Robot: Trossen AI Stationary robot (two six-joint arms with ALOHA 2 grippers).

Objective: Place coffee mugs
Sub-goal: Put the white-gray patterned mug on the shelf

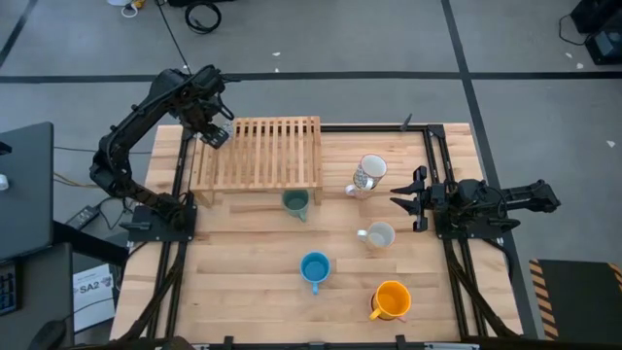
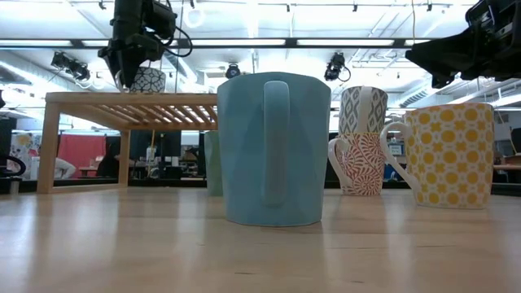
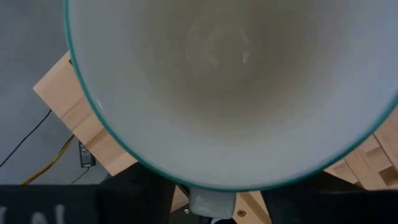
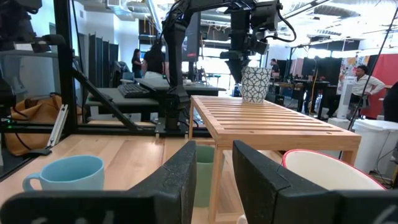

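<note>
Coffee mug in white ceramic with a dark lattice pattern (image 4: 255, 84) is standing on the slatted wooden rack (image 1: 258, 151), upper left in the high view. The left gripper (image 1: 214, 130) is releasing it, fingers spread; next, lifting clear. The right gripper (image 1: 405, 197) is waiting mid-right, half-open and empty.

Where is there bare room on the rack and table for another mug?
Most of the rack top is bare; only a patterned mug stands at its far left corner, under the left gripper. The table is bare left of the blue mug. The right half is crowded with mugs near the right gripper.
</note>
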